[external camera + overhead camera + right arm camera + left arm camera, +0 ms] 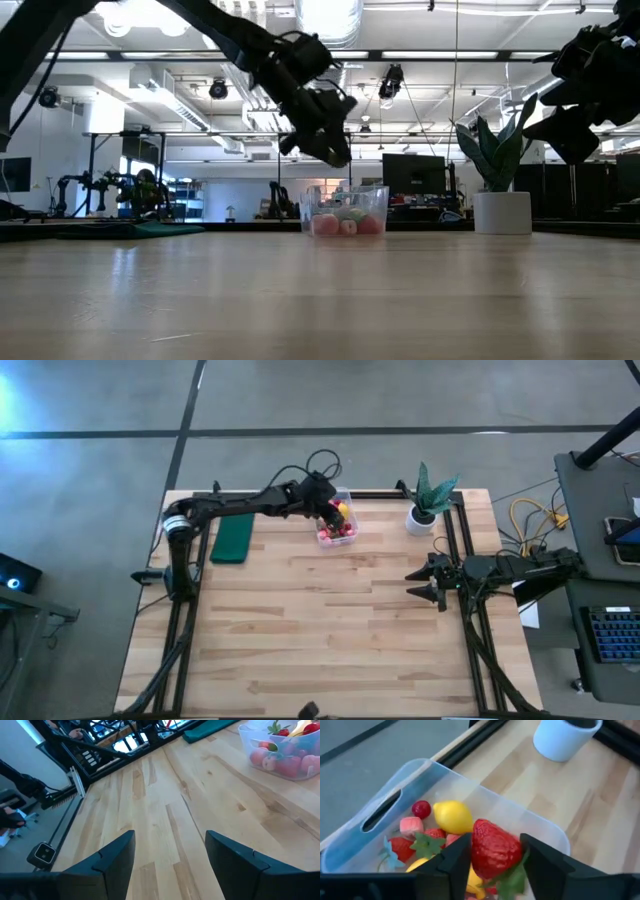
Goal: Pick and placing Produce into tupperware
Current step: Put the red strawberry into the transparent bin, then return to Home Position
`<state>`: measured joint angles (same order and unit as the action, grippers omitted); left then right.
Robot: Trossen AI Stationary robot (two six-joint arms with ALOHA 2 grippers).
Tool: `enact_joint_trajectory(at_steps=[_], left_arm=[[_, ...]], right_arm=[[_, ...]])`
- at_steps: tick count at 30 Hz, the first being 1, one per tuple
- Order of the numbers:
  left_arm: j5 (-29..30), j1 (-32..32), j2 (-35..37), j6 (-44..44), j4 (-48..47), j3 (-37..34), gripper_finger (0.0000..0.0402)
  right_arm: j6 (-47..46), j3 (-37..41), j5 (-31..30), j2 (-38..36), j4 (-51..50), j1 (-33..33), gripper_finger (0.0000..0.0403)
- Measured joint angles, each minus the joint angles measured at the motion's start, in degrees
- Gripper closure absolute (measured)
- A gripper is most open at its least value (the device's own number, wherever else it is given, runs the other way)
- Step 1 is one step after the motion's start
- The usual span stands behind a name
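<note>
The clear tupperware stands near the table's far edge, holding red and pink strawberries, a yellow lemon and a banana. My left gripper hangs over the box, letting go of a big red strawberry. In the low view the box rests on the table with the left gripper above it. My right gripper waits open at the table's right side, above bare wood. My left gripper is releasing the big strawberry from between both fingers, coming from above and slanting down. The fruit is lifted clear over the open box, with its green leaf cap toward the gripper.
A white pot with a green plant stands right of the box near the far edge. A dark green pad lies left of the box. The middle and near parts of the wooden table are bare.
</note>
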<state>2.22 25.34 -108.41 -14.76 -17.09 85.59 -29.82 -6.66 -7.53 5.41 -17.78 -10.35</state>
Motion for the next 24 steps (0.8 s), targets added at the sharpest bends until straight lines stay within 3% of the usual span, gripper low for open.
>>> enact_joint_trajectory(at_steps=[8,12,15,18,21,24], left_arm=[[0.13,0.09,0.72,0.98,-0.23,0.32,0.0147],[-1.71,0.17,3.53,8.15,0.09,0.62,0.011],[-3.62,-0.85,6.54,17.95,-4.84,0.3,0.0104],[-1.0,-2.33,10.91,22.62,-13.26,0.17,0.0105],[2.73,-3.65,17.17,17.93,-21.42,0.12,0.0105],[1.14,-5.8,25.31,10.7,-22.91,-2.21,0.0105]], right_arm=[[-0.01,0.0,0.0,0.0,-0.02,-0.01,0.017],[-0.01,0.0,0.0,0.0,0.0,-0.01,0.017],[-0.01,0.0,0.0,0.0,0.0,-0.01,0.017],[-0.01,0.0,0.0,0.0,0.0,0.0,0.017],[-0.01,0.0,-0.01,-0.02,0.0,-0.02,0.017],[-0.01,0.0,0.0,0.0,-0.02,-0.02,0.017]])
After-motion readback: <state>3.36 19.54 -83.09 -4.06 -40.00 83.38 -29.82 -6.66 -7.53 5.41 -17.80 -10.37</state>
